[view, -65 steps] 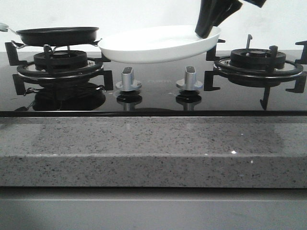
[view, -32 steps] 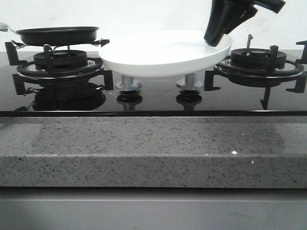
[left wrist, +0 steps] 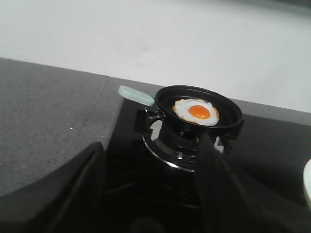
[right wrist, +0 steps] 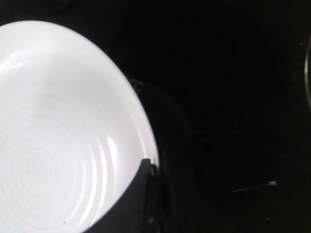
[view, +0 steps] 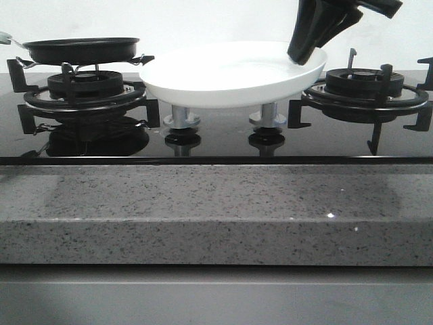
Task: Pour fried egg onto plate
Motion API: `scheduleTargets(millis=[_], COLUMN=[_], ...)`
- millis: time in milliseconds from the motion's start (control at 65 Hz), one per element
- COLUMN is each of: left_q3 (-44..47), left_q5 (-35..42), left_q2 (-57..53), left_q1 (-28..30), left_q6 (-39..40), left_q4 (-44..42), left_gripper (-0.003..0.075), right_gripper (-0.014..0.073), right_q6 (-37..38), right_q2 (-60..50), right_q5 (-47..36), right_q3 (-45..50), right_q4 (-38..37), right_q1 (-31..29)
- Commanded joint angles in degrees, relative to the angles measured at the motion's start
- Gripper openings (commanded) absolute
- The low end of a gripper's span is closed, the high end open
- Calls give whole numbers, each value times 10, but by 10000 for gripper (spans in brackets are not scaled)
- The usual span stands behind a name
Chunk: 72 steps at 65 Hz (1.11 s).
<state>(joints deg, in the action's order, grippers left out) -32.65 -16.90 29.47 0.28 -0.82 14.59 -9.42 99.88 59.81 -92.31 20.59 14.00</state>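
Fried egg (left wrist: 197, 112) visible only from the left wrist, lying in the black pan (left wrist: 233, 114) on the left burner, left hand (left wrist: 150, 194) spread apart, glossy white plate (view: 230, 74) clamped at its rim by the right hand (view: 306, 49) above the knobs (view: 181, 116), speckled stone tabletop (view: 203, 210) in front.

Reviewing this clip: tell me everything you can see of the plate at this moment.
The plate is a wide, shallow, glossy white round dish with a raised rim and faint concentric rings inside, looking like ceramic. It is empty. The right end effector pinches its right rim, holding it slightly tilted above the stove's two knobs, between the burners. Nothing else appears to touch it.
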Motion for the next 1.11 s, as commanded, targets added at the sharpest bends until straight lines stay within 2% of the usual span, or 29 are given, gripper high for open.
scheduleTargets(millis=[0,231,400,523,754,892,1092], left_q3=[-56,-194,-286,-342,-430,-480,-507], left_q5=[27,-57,-112,-175,-266,-300,-326], left_q2=[65,271,393,469,584,647,694], left_q1=[3,62,98,127,171,171,171], left_q6=[5,4,-60,-122,-176,-182,-181], left_q4=[63,177,275,385,504,525,537], left_gripper=[401,400,400,400,400,400,400], right_gripper=[-58,-58,-58,-58,-58,-58,-58], right_q6=[-7,-7,-7,-7,-7,-7,-7], right_q2=[-32,-32,-32,-32,-32,-32,-32], right_q5=[-21,-21,-21,-21,-21,-21,-21], right_q3=[-14,-14,-14,-14,-14,-14,-14], right_q4=[20,20,20,20,20,20,20], right_q1=[0,0,0,0,0,0,0])
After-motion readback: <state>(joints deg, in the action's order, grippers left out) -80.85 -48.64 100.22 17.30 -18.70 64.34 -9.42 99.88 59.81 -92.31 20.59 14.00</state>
